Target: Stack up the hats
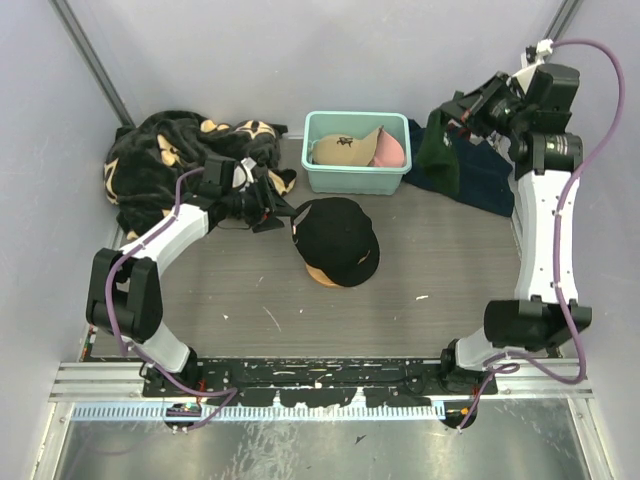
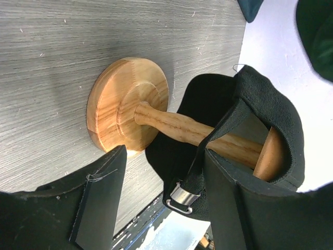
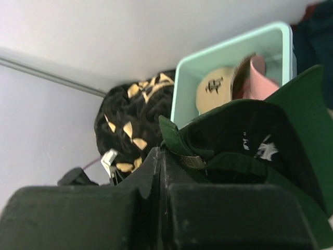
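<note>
1. The black cap (image 1: 337, 238) sits on a wooden stand (image 2: 127, 107) in the middle of the table (image 1: 450, 290). The stand's round base rests flat on the grey wood surface. Its pole runs up into the crown, as the left wrist view shows.
2. The left gripper (image 1: 280, 212) is just to the left of the black cap, at its back opening. Its jaws stand wide apart and hold nothing. In the left wrist view the cap's strap buckle (image 2: 182, 197) hangs between the two fingers (image 2: 99, 203), close beside the right-hand one. I cannot tell whether the buckle touches that finger.
3. Farther back, a teal bin (image 1: 355, 178) stands at the middle of the far side. The tan cap (image 1: 345, 148) lies in its left part with a dark logo showing. The pink cap (image 1: 392, 150) is tucked against the tan cap on the right.
4. At the far right, the right gripper (image 1: 450, 112) is raised above the table with its jaws clamped tight on the back band of the dark green cap (image 1: 437, 150). The cap hangs down from the gripper, just to the right of the bin.
5. A navy cloth (image 1: 485, 175) lies below and to the right of the hanging cap.
6. A black blanket (image 1: 170, 160) with tan marks is heaped in the far left corner.
</note>
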Tool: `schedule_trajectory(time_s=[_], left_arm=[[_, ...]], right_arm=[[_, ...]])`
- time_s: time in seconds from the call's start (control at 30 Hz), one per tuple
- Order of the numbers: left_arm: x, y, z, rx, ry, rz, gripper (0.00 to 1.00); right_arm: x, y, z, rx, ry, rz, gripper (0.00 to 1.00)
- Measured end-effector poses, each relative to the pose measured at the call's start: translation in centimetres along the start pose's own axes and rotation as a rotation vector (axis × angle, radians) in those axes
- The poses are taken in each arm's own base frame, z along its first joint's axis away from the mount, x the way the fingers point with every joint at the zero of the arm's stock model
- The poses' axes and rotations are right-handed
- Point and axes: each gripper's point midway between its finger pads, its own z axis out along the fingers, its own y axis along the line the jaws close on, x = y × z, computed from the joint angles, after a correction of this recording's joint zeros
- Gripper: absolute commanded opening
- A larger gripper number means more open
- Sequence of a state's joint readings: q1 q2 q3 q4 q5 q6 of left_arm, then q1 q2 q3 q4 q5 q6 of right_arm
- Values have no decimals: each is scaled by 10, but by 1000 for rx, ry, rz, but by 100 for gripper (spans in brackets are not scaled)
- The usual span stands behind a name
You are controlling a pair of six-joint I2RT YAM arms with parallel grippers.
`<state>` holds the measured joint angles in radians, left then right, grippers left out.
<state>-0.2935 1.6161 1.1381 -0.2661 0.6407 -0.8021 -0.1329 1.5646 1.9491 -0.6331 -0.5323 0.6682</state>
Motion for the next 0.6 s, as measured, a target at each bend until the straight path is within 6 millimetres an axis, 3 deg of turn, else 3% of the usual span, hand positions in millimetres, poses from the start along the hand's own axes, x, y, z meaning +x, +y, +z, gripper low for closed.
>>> schedule_trajectory(time_s=[0.13, 0.3, 0.43, 0.6], left_arm=[[0, 0, -1, 6, 4, -3, 67], [1, 0, 1, 10, 16, -7, 68], [-2, -2, 1, 18, 15, -2, 68], [-5, -7, 1, 35, 8, 3, 68]], right_arm=[[28, -4, -28, 54, 56, 25, 1], [47, -7, -35, 65, 132, 50, 1], [55, -9, -16, 16, 230, 90, 1], [57, -35, 35, 4, 331, 151, 1]])
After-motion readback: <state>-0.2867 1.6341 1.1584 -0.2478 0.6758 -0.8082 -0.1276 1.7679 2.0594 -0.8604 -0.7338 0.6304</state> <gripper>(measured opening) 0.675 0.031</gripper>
